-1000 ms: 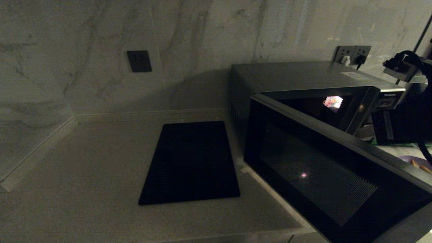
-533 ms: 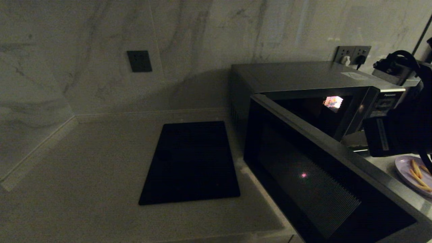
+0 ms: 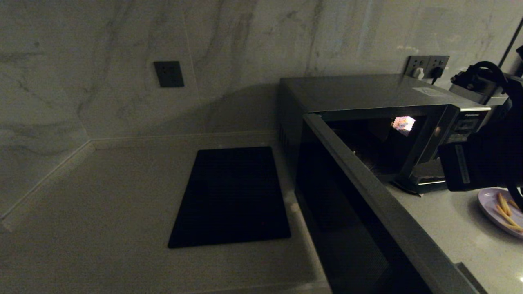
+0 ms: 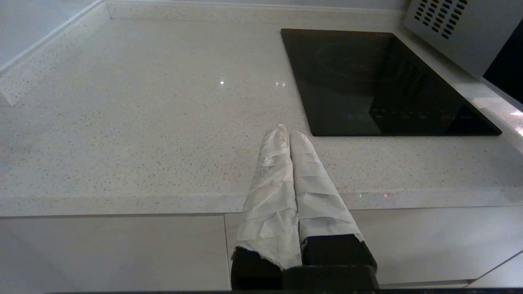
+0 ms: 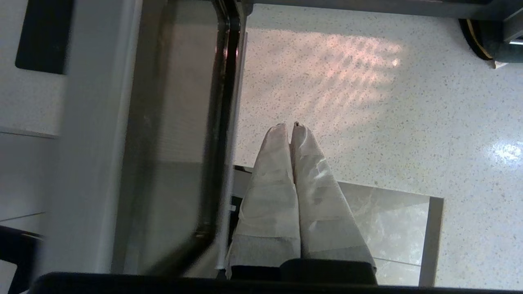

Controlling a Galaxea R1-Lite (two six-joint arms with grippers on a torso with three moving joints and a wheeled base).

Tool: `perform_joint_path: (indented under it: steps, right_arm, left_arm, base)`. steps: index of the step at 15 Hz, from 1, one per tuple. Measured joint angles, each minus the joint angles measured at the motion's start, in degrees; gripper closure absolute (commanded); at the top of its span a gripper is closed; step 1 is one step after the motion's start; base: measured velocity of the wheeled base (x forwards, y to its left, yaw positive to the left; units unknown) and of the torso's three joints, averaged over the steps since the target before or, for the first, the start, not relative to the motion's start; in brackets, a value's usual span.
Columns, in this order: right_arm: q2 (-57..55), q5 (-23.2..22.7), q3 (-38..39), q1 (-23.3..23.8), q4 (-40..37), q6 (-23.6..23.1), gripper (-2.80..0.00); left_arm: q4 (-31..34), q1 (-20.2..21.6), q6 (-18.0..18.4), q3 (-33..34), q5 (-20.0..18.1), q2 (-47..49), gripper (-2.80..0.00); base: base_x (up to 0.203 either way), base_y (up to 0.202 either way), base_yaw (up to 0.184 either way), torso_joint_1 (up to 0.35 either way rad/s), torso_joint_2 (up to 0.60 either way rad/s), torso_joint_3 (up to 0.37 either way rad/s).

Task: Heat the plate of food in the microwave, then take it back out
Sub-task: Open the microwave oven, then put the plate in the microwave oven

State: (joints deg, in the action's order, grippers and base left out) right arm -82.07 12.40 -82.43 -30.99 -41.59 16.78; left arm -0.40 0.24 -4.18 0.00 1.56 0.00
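Note:
The silver-grey microwave [image 3: 367, 92] stands at the right of the counter with its dark glass door [image 3: 380, 204] swung wide open toward me, showing the dim cavity [image 3: 367, 151]. The lavender plate [image 3: 490, 206] with orange-yellow fries [image 3: 504, 210] sits on the counter at the far right, beside my right arm [image 3: 482, 163]. My right gripper [image 5: 289, 125] is shut and empty, hanging over the counter just beside the door's edge [image 5: 179, 122]. My left gripper [image 4: 286, 130] is shut and empty near the counter's front edge, out of the head view.
A flat black cooktop panel [image 3: 233, 196] lies in the counter left of the microwave. Wall sockets with plugs [image 3: 427, 65] sit behind the microwave, and a dark socket plate [image 3: 168, 74] is on the back wall. The open door juts past the counter's front edge.
The microwave door has swung from part open to wide open, uncovering the cavity and the plate. My right arm has shifted a little left.

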Motion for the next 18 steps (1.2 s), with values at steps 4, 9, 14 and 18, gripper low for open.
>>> perform_joint_path:
  steps: [4, 9, 14, 18]
  right_arm:
    - [-0.21, 0.0, -0.11, -1.04, -0.01, 0.69, 0.0]
    - [-0.76, 0.01, -0.26, -2.85, 0.04, 0.78, 0.0]
    - [-1.45, 0.24, -0.97, -3.16, 0.01, 1.5, 0.0]
    - [-1.78, 0.41, -4.61, -2.08, -3.09, 5.11, 0.0]
  left_arm:
    - [-0.01, 0.0, 0.0, 0.0, 0.0, 0.0, 0.0]
    - [0.0, 0.0, 0.0, 0.0, 0.01, 0.0, 0.0]
    - [-0.01, 0.0, 0.0, 0.0, 0.0, 0.0, 0.0]
    - [-0.01, 0.0, -0.02, 0.0, 0.0, 0.0, 0.0]
  base:
    - [0.0, 0.0, 0.0, 0.0, 0.0, 0.0]
    - [0.0, 0.0, 0.0, 0.0, 0.0, 0.0]
    - [0.0, 0.0, 0.0, 0.0, 0.0, 0.0]
    - [0.0, 0.0, 0.0, 0.0, 0.0, 0.0]
